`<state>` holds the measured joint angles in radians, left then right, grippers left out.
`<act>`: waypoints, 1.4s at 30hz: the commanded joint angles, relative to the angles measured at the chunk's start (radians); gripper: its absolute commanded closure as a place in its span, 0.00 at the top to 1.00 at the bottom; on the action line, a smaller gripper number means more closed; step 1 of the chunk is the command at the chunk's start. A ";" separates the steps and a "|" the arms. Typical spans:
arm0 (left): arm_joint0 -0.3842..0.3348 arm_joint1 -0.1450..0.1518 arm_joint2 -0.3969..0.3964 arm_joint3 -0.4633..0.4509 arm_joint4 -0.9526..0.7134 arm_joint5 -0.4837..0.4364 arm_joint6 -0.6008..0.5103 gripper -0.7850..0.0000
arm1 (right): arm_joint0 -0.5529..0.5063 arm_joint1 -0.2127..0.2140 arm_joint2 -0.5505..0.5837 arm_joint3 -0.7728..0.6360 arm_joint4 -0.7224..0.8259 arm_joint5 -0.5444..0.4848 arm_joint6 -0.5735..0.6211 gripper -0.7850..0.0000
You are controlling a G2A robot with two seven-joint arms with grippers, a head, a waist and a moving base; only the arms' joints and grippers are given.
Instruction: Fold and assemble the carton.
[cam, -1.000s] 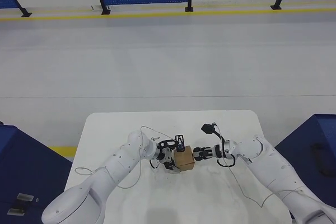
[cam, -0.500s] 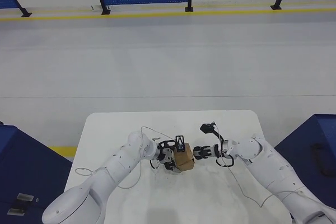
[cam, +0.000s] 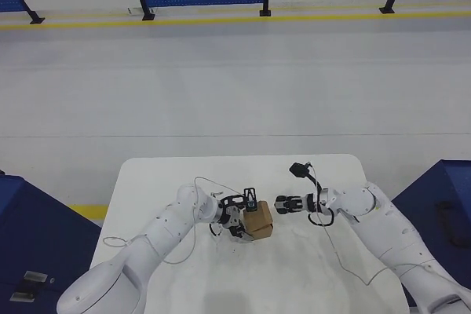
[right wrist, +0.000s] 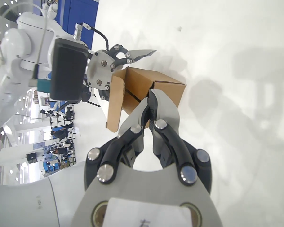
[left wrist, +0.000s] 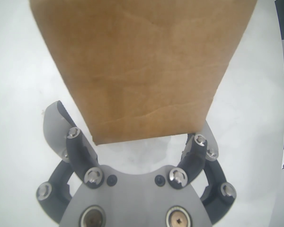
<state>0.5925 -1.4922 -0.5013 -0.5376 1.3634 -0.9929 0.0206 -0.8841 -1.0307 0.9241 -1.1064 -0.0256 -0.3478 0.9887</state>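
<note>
Left gripper [left wrist: 132, 116] splayed around carton [left wrist: 142, 60]; right gripper [right wrist: 151, 100] closed just beside.

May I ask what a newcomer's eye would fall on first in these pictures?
The brown carton, one flap standing open, sits near the middle of the white table. The open left gripper straddles it, while the shut right gripper points at its opposite side.

carton [left wrist: 142, 60] far end cut off
</note>
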 commanded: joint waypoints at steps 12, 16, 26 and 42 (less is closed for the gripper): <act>0.126 0.174 -0.182 -0.381 0.018 0.066 -0.072 0.95 | 0.005 0.002 0.026 -0.012 0.078 -0.019 0.075 0.00; 0.298 0.246 -0.323 -0.719 -0.044 0.101 -0.219 0.57 | 0.004 0.000 0.029 -0.030 0.102 -0.022 0.083 0.00; 0.427 0.281 -0.383 -0.970 -0.208 0.151 -0.521 0.48 | 0.001 -0.012 -0.007 -0.048 0.077 -0.010 0.076 0.00; 0.254 0.219 -0.253 -0.754 -0.314 0.224 -0.582 0.49 | 0.022 -0.031 -0.050 -0.013 -0.003 0.002 0.032 0.00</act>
<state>0.8557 -1.2697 -0.7605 -1.3085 1.0593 -0.7687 -0.5609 -0.8632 -1.0603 0.8771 -1.1231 -0.0259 -0.3443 1.0222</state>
